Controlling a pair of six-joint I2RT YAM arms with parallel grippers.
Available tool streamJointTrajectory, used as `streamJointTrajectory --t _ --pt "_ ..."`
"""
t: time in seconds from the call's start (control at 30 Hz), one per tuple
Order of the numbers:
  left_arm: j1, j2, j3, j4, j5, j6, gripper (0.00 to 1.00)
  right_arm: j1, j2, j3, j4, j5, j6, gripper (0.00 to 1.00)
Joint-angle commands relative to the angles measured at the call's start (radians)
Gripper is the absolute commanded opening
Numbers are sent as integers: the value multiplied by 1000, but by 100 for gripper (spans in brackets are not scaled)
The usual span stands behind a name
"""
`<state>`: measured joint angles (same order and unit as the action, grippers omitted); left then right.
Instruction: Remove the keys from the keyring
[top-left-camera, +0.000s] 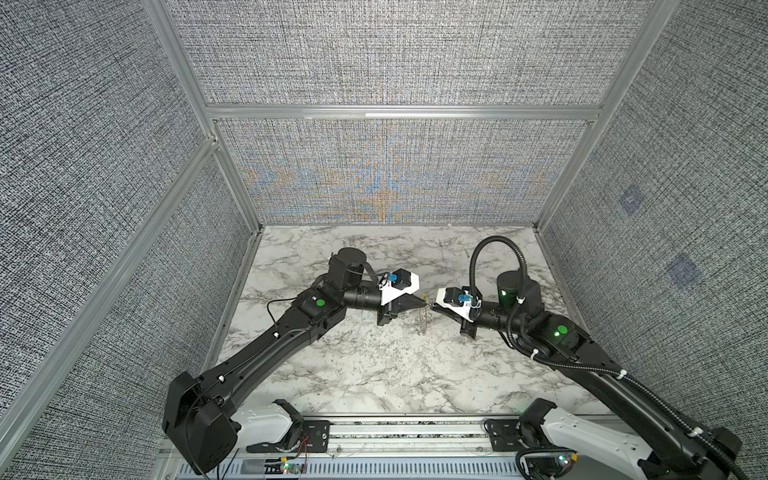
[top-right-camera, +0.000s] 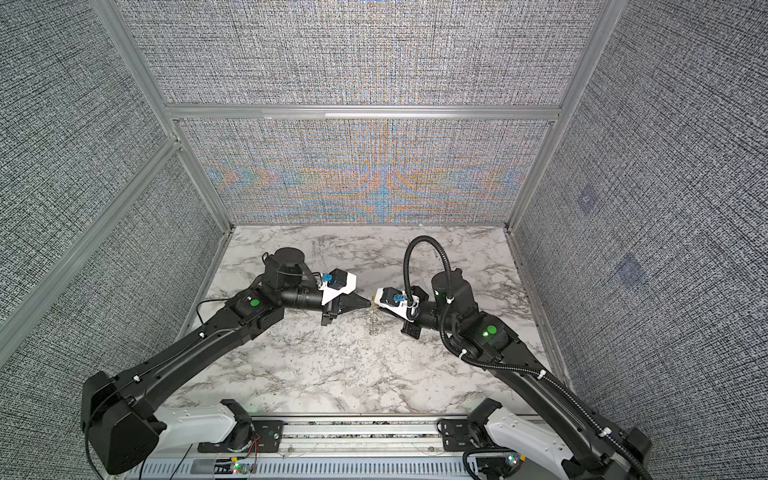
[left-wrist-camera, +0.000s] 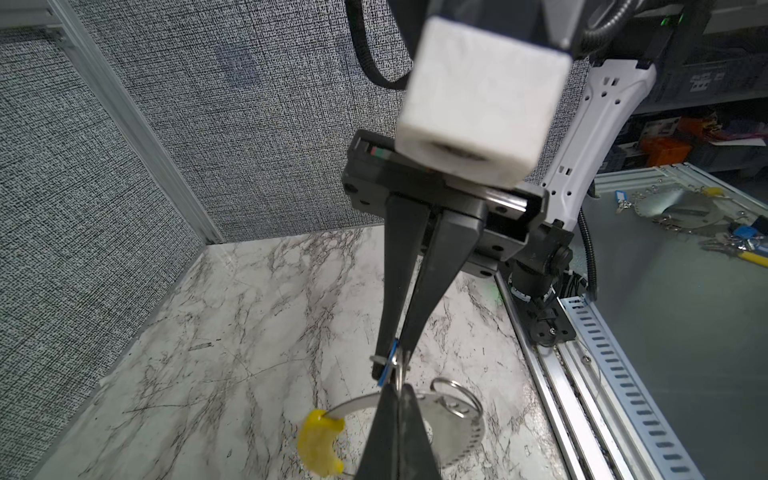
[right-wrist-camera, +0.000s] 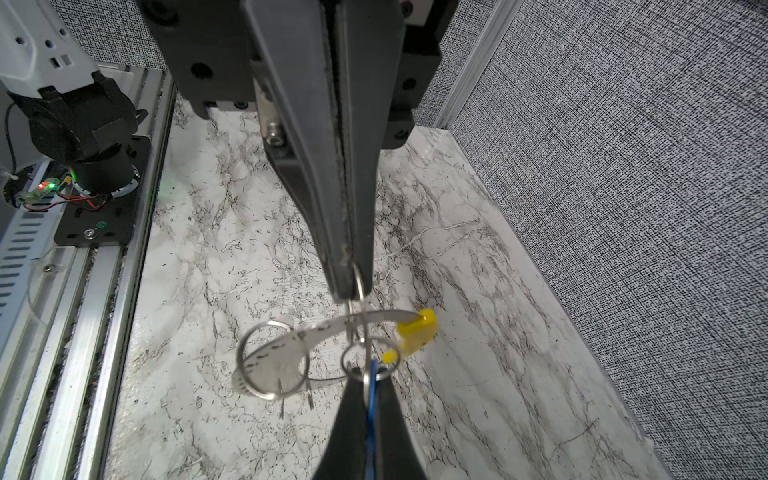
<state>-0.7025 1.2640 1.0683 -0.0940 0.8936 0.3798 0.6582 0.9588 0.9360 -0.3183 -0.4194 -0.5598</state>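
The marble table (top-left-camera: 374, 374) fills the floor of the cell. In both top views the left arm (top-left-camera: 257, 345) reaches in from about 7 o'clock and the right arm (top-left-camera: 582, 353) from about 5 o'clock. They meet tip to tip near the table's middle, slightly toward 12 o'clock. The left gripper (left-wrist-camera: 397, 388) has its jaws pressed together on a small split ring (right-wrist-camera: 358, 280), a thin wire loop threaded on the keyring. The right gripper (left-wrist-camera: 395, 353), pointing straight at it, has its jaws clamped on the blue-headed key (right-wrist-camera: 371, 399), whose blue edge shows as a narrow strip between the two black fingers. The two sets of tips stand just apart, with only the wire loop and the key head between them. The keyring (right-wrist-camera: 316, 334), a flat grey perforated band curved into a hoop, hangs from that loop just below both sets of tips. In a top view it sits at 6 o'clock from the meeting point (top-left-camera: 423, 326). I cannot tell whether its lower edge touches the table. The yellow sleeve (right-wrist-camera: 417, 332) sits on the hoop's rim just beside the jaws, touching neither gripper. A second split ring (right-wrist-camera: 272, 359) hangs further along the band, clear of both grippers. A pale flat piece hangs with it, but I cannot tell whether that is the other key.
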Motion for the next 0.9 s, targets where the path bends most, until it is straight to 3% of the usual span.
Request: streamJointTrajectory --t 0.0,0.3,0.5,0.6,0.77,0.87 --pt "3 -6 -7 134 36 -61 0 14 11 1 -4 7 5 0" --pt "14 -5 -32 201 36 -122 0 24 -23 -3 24 69 -2 1" --pt "21 -14 -57 263 51 -171 0 24 -68 -3 8 119 -15 28" --pt "21 -13 -59 279 47 -185 0 23 -76 29 -31 121 -22 35" --pt "21 -13 -70 323 42 -210 0 23 -93 39 15 94 19 36" --pt "21 -14 -74 323 45 -211 0 23 -86 47 53 49 49 30"
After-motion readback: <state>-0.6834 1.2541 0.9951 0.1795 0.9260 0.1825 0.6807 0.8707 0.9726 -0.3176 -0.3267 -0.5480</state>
